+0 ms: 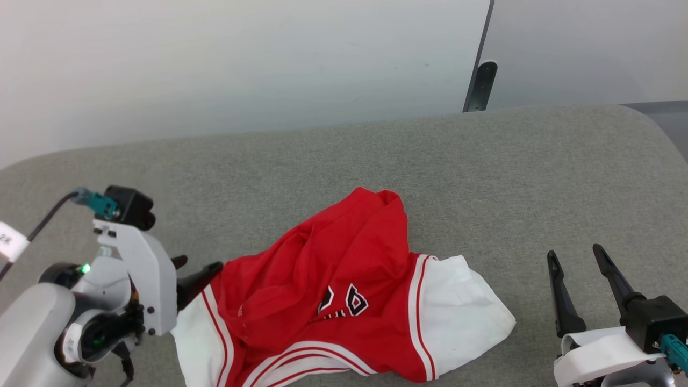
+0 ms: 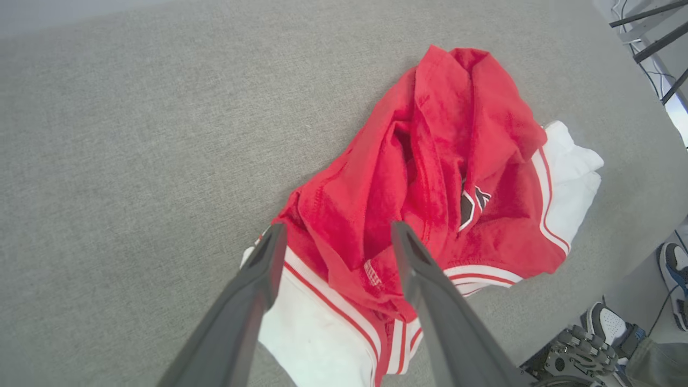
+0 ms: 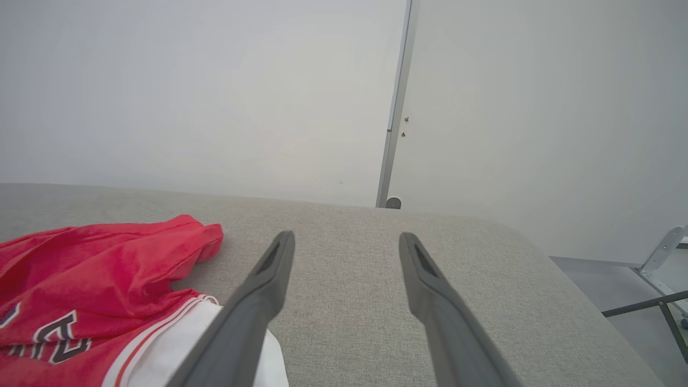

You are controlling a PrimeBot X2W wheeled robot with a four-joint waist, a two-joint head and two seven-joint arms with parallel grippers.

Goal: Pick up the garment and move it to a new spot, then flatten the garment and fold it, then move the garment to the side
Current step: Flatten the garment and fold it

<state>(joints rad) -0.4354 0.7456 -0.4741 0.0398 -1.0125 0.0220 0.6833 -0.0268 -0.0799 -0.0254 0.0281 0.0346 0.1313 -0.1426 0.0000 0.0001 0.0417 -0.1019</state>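
Pale grey forearm (image 1: 32,328), white wrist brackets (image 1: 142,269), long dark gripper fingers (image 1: 559,293), teal plugs (image 1: 97,203), green lights (image 1: 85,267)

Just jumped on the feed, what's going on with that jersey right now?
The red jersey lies crumpled on the grey padded surface, not flattened or folded. The left pincer is open at its white-sleeved left edge, nothing gripped. The right pincer is open too, off to the jersey's right, clear of it.
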